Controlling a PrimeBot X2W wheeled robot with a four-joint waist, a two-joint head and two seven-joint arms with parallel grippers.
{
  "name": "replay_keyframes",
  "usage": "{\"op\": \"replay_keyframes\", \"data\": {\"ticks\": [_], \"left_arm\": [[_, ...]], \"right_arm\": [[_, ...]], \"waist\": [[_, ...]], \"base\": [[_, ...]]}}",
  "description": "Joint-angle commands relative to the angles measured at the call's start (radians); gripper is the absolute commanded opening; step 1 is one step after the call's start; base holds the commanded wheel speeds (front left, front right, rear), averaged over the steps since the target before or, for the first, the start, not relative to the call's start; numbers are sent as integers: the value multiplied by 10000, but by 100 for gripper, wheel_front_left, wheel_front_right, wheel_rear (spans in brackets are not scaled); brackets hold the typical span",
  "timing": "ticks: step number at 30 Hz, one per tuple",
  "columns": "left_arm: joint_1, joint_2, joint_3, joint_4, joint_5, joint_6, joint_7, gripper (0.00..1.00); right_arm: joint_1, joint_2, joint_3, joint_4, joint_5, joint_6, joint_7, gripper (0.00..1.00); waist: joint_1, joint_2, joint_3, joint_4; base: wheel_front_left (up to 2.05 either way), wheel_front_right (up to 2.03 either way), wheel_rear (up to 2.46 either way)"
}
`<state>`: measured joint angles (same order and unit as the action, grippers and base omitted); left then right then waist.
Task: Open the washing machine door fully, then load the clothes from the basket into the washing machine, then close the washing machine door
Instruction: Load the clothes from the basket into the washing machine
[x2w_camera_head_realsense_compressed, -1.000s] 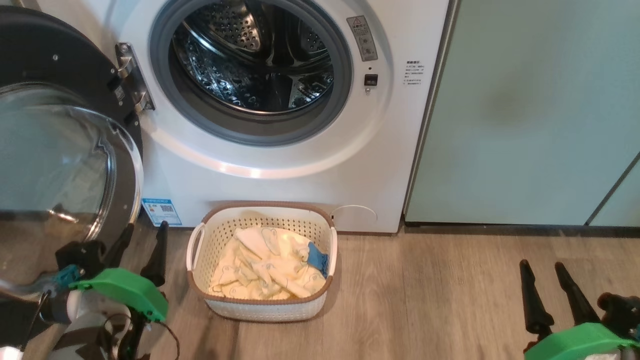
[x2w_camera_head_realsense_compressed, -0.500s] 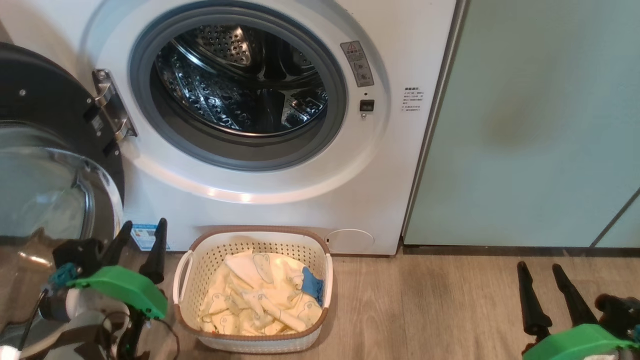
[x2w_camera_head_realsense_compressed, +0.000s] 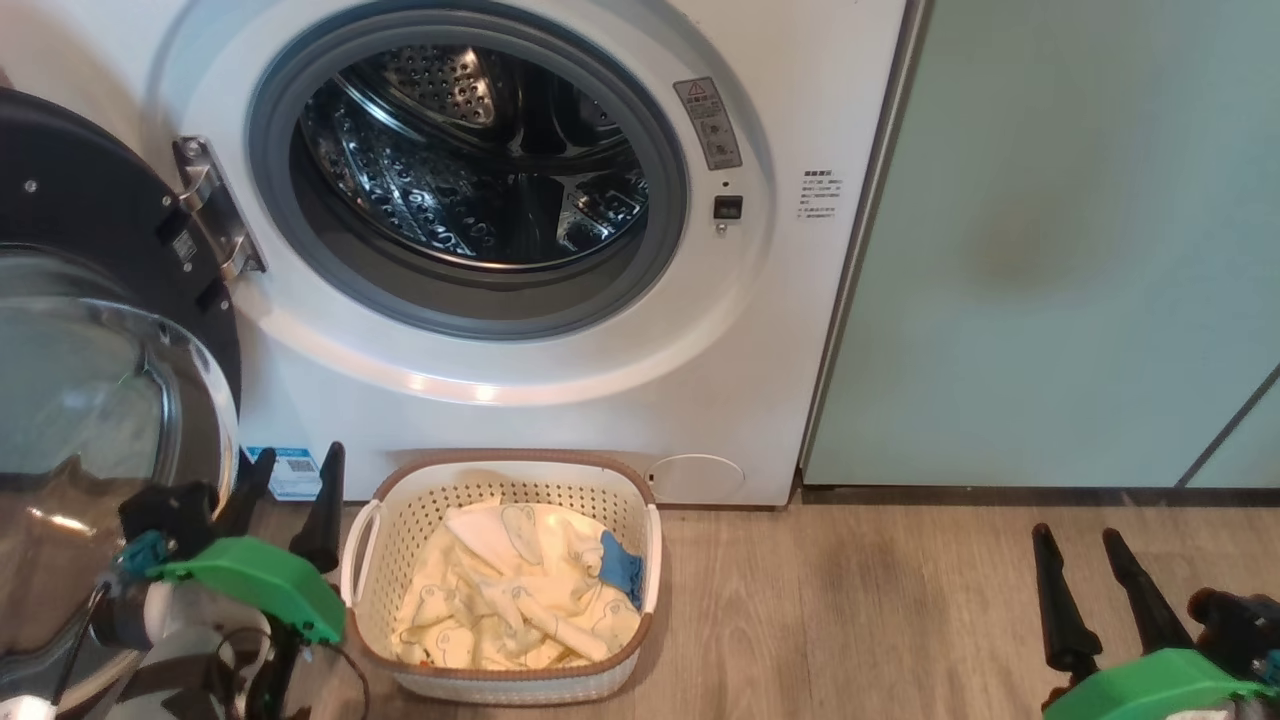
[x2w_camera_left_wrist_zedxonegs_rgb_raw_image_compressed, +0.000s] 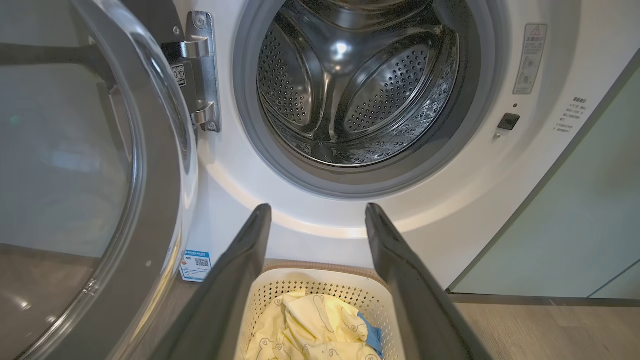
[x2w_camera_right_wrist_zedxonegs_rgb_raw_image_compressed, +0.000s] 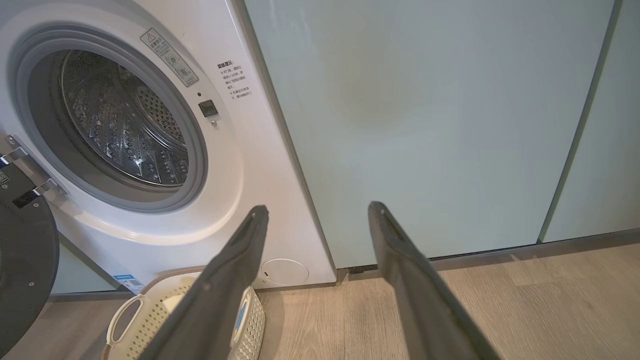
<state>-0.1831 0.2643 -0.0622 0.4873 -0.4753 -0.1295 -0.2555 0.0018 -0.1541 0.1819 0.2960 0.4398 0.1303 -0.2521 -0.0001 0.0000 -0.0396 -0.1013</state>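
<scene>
The white washing machine (x2w_camera_head_realsense_compressed: 560, 400) stands with its steel drum (x2w_camera_head_realsense_compressed: 470, 170) exposed. Its door (x2w_camera_head_realsense_compressed: 100, 330), black-rimmed with a bulging glass bowl, is swung wide open to the left on its metal hinge (x2w_camera_head_realsense_compressed: 210, 205). On the floor before the machine sits the cream basket (x2w_camera_head_realsense_compressed: 500, 680), holding pale yellow clothes (x2w_camera_head_realsense_compressed: 510, 590) with a blue trim piece (x2w_camera_head_realsense_compressed: 622, 568). My left gripper (x2w_camera_head_realsense_compressed: 298, 458) is open, just left of the basket and beside the door glass. My right gripper (x2w_camera_head_realsense_compressed: 1075, 535) is open and empty, far right over bare floor. The left wrist view looks between open fingers at the basket (x2w_camera_left_wrist_zedxonegs_rgb_raw_image_compressed: 320, 285) and the drum (x2w_camera_left_wrist_zedxonegs_rgb_raw_image_compressed: 350, 85).
Pale teal cabinets (x2w_camera_head_realsense_compressed: 1080, 240) stand directly right of the machine. Wooden floor (x2w_camera_head_realsense_compressed: 850, 610) stretches between the basket and my right gripper. A small blue sticker (x2w_camera_head_realsense_compressed: 285, 472) sits low on the machine's front, behind my left fingertips.
The head camera has tilted up and shifted, so machine and basket sit lower and further left in view. Both grippers stay open, and the clothes lie as before in the basket.
</scene>
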Motion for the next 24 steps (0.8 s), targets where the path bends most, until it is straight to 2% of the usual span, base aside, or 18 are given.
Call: {"op": "replay_keyframes", "data": {"ticks": [1, 8, 16, 21, 24], "left_arm": [[-342, 261, 449, -236, 78, -11, -63, 100], [-245, 157, 305, 103, -12, -12, -63, 100], [-168, -217, -82, 1283, 23, -12, -63, 100], [-481, -403, -344, 2137, -223, -12, -63, 100], [-939, -448, -842, 2871, -738, -12, -63, 100]], "right_arm": [[-347, -145, 156, -317, 27, 4, -97, 100], [-449, -166, 269, -319, 19, 4, -97, 100], [-599, -266, 612, -414, 70, 4, -97, 100], [-805, -273, 664, -508, 67, 4, -97, 100], [-1069, -228, 788, -660, 83, 4, -97, 100]], "waist": [[1, 0, 7, -13], [1, 0, 158, -247], [1, 0, 589, -824], [1, 0, 1162, -1225], [1, 0, 1767, -1526]], "base": [[0, 0, 0], [0, 0, 0], [0, 0, 0], [0, 0, 0], [0, 0, 0]]}}
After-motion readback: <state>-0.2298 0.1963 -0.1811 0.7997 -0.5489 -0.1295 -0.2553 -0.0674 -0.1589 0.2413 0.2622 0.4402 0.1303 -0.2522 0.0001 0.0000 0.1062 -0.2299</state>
